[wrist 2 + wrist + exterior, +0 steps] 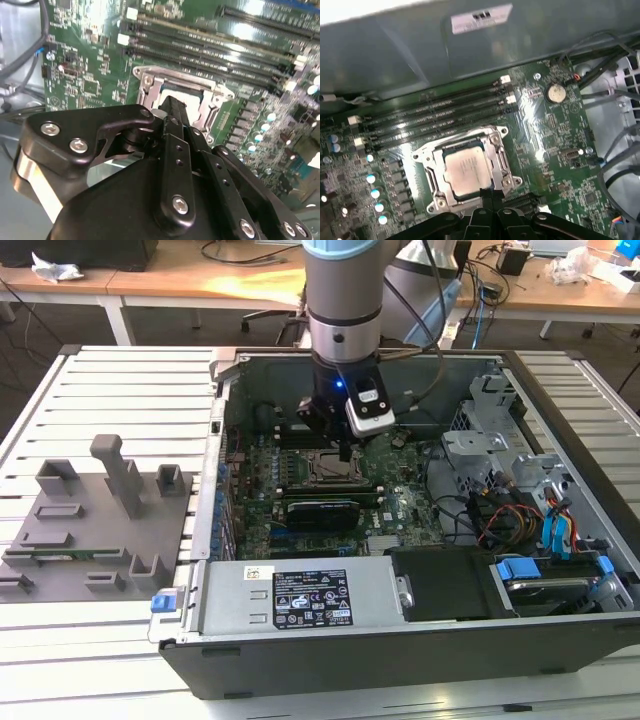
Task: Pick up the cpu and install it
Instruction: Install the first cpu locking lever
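Nearest, the gripper (487,196), its fingers drawn together and holding nothing, hovers at one edge of the cpu (466,172), which lies flat inside the metal-framed socket (501,161), with bare motherboard (547,125) and memory slots (435,116) beyond.

Grey fixture blocks (100,515) lie beside an open computer case (400,540).

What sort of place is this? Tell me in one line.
Likely a robotics lab or test workshop: an open computer case lies on a slatted metal table, grey fixture blocks sit beside it, and wooden desks with cables stand behind.
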Available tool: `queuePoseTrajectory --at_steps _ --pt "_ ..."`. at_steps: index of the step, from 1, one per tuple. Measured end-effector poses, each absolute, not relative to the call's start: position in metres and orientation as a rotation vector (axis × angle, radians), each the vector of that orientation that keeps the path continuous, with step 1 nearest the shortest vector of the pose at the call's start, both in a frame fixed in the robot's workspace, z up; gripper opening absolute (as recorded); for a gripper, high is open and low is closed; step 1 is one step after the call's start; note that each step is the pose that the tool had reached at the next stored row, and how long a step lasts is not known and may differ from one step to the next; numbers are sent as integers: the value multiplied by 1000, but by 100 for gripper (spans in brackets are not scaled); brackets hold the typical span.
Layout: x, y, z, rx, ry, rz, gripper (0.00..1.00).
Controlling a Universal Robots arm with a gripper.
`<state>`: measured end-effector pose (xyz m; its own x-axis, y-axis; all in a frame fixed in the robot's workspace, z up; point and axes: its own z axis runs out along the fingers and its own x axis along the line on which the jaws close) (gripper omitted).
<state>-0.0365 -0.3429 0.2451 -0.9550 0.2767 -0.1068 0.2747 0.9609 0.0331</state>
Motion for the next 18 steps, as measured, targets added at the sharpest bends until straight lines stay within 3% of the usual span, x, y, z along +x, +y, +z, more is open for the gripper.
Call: queuePoseTrajectory --at_steps 18 --pt "-42 -365 241 169 3027 36 11"
